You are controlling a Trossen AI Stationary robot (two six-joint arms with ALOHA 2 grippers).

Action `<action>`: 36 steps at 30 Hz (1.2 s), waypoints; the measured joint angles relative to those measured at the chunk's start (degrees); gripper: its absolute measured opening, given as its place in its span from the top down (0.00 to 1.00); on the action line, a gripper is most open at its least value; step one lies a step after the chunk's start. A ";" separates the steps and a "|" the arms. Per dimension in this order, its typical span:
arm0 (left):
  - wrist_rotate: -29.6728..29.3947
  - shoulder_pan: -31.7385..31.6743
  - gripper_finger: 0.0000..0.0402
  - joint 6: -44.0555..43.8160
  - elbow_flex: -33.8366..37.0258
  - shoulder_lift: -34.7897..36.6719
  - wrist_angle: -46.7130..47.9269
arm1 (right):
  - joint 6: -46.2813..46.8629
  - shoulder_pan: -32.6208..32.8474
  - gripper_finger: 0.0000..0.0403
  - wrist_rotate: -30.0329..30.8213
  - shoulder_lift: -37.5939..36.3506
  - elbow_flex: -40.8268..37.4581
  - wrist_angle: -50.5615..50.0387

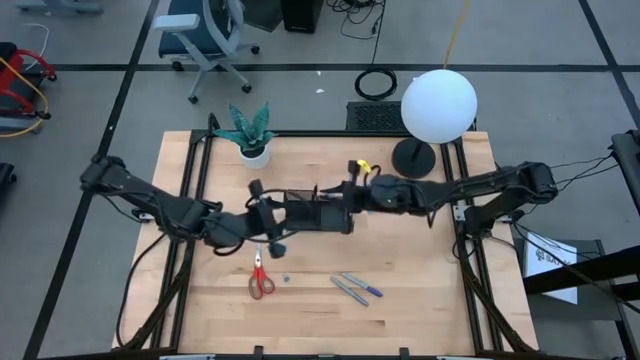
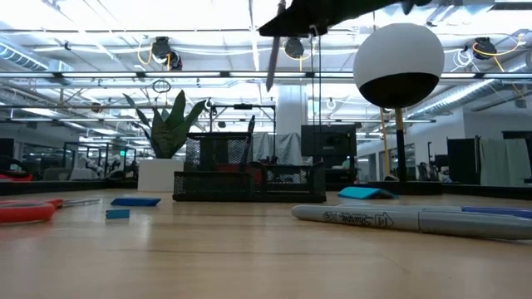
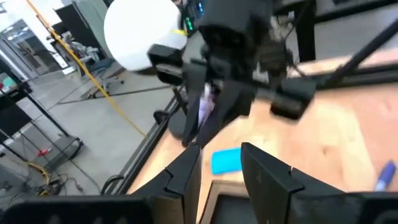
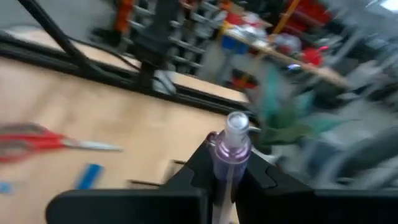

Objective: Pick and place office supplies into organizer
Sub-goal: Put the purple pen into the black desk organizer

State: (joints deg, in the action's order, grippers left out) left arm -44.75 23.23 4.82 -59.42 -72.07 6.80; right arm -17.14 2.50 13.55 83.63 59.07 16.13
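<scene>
The table [image 1: 420,290] was a pale wooden top with a black frame along its sides, standing on grey carpet tiles crossed by dark lines. In the high view an office chair [image 1: 205,35] stood at the upper left, a coil of cable [image 1: 376,83] lay on the floor at upper centre, and a potted plant [image 1: 250,133] sat at the table's upper edge beside a lamp with a white globe [image 1: 439,105] on a round black base [image 1: 412,156]. The low view looked level across the wood into a large, brightly lit room.

The organizer [image 1: 318,208] sat at the centre of the frame, mostly in view between both arms. In the lower middle lay the scissors [image 1: 260,278] with a tiny blue block [image 1: 285,279] just beside them, and to their right the pens [image 1: 356,288]. A blue note pad [image 3: 226,160] lay on the wood beyond the left arm's fingers [image 3: 186,177].

The right gripper [image 4: 229,163] was above the organizer, clamped on a clear-capped pen [image 4: 233,149] that hung upright in the low view. The left gripper [image 3: 221,163] was level with it just to the left, jaws partly apart and holding nothing.

The lower strip of the table and both lower corners lay bare, as did the wood right of the pens.
</scene>
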 joint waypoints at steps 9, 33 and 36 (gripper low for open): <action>-7.54 3.23 0.71 -2.49 0.02 3.99 10.42 | 8.18 -3.77 0.95 -13.73 0.09 0.57 -2.06; 17.57 -5.62 0.71 11.55 34.39 33.14 -31.38 | 3.94 -7.83 0.95 -19.91 1.87 -0.38 -0.28; 17.77 -7.42 0.71 9.68 34.75 33.56 -31.26 | 4.85 -9.22 0.95 -23.88 4.99 -0.74 3.45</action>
State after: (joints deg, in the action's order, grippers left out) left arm -26.98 15.80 14.50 -24.67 -38.50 -24.45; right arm -12.29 -6.72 -10.33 88.62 58.33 19.58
